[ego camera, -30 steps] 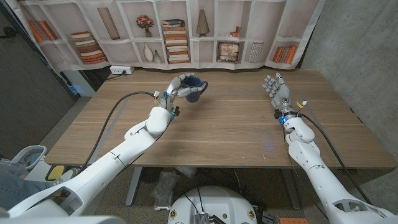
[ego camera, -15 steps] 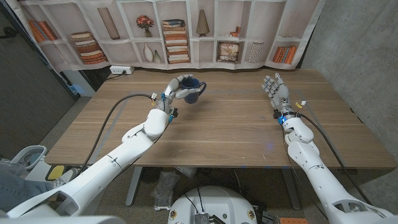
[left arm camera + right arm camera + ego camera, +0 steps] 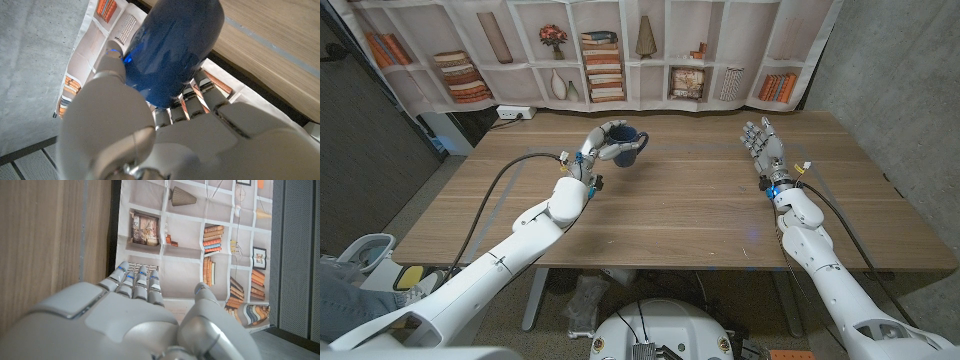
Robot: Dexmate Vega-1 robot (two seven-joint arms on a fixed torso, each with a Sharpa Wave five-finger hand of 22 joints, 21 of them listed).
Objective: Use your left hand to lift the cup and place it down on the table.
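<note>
L robot hand (image 3: 603, 141) grips blue cup (image 3: 628, 144) nr bookshelf backdrop (image 3: 620, 50); R robot hand (image 3: 763, 148) spread, apart.

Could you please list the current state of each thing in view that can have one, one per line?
Dark blue ceramic cup: gripped by the left hand, apparently lifted off the table, handle pointing away from the hand.
Left hand: fingers wrapped around the cup.
Right hand: holds nothing, fingers apart and extended.
Wooden table: unchanged surface, bearing nothing beneath the right hand.
</note>
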